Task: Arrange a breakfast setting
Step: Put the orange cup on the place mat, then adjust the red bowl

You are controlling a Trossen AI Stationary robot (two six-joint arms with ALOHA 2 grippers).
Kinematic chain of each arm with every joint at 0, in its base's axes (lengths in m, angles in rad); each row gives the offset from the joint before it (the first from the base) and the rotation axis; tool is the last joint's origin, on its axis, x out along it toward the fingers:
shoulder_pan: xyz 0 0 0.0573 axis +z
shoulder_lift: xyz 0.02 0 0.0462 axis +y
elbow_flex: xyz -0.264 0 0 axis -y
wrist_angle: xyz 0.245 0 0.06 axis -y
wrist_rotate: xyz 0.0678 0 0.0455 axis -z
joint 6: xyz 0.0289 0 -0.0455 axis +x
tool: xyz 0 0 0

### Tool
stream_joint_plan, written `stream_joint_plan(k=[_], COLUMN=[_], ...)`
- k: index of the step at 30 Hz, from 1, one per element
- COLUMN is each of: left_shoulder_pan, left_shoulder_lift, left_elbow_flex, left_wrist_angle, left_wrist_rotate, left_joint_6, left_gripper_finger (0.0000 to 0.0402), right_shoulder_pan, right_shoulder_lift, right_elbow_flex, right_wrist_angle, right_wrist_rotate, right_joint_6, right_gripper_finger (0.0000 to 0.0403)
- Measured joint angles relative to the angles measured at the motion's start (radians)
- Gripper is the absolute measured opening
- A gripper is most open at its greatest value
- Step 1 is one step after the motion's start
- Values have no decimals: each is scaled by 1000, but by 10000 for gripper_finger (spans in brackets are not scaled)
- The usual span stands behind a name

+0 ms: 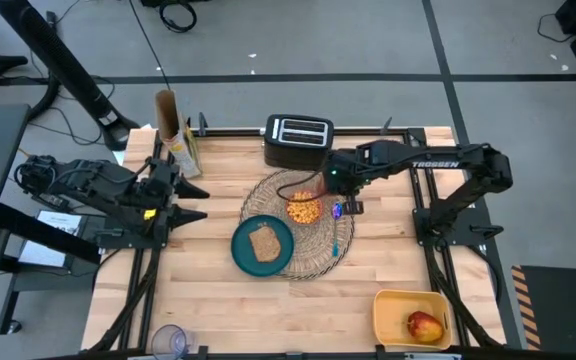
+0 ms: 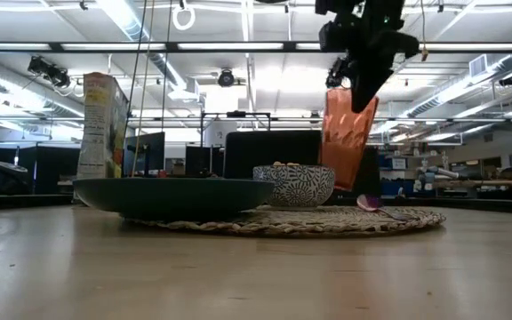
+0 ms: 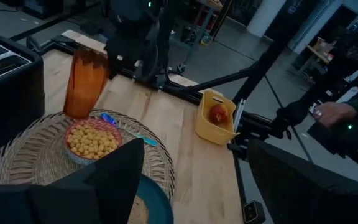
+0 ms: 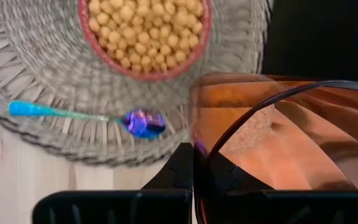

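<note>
The woven placemat (image 1: 313, 250) lies mid-table. On it rest the teal plate (image 1: 243, 250) with the toast (image 1: 264, 243), the pink bowl (image 1: 304, 210) full of cereal, and the blue-handled spoon (image 1: 338, 228). My right gripper (image 1: 320, 183) is shut on the translucent orange cup (image 2: 345, 138) over the mat's far edge, behind the bowl. The apple (image 1: 424, 325) lies in a yellow bin (image 1: 393, 305) at the near right. My left gripper (image 1: 198, 204) is open and empty at the table's left edge, and it also shows in the left wrist view (image 3: 197, 186). My right gripper holds the cup by its rim (image 4: 199, 134), the wall between one finger outside (image 4: 182, 165) and one seen through the wall inside. The fingers come from above, slanting down. The cup hangs tilted below them, its base (image 2: 345, 187) a little above the mat.
A black toaster (image 1: 298, 140) stands just beyond the mat at the far edge. A cereal box (image 1: 180, 140) stands at the far left. A clear plastic cup (image 1: 168, 340) is at the near left corner. Bare wood lies along the near side and right of the mat.
</note>
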Motion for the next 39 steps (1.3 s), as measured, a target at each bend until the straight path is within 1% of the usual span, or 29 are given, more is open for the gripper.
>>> stream_joint_plan(k=[4, 10, 17, 21, 33, 39], left_shoulder_pan=[0, 0, 0, 0, 0, 0], left_shoulder_lift=[0, 0, 0, 0, 0, 0], left_elbow_flex=[0, 0, 0, 0, 0, 0], left_wrist_angle=[14, 45, 44, 44, 42, 42], left_wrist_rotate=[-10, -15, -17, -17, -18, -21], left_joint_6=[-1, -4, -26, -25, -17, -6], left_gripper_finger=[295, 295, 295, 295, 295, 295], right_shoulder_pan=[0, -1, -3, -3, 0, 7], right_shoulder_lift=[60, 142, 165, 154, 146, 146], right_elbow_flex=[0, 52, 82, 82, 83, 161], right_wrist_angle=[-12, -7, -32, -34, -27, -92], right_wrist_rotate=[-11, -16, 5, 10, 3, 0], right_joint_6=[-36, -77, -127, -124, -103, -52], right_gripper_finger=[11, 12, 18, 38, 120, 151])
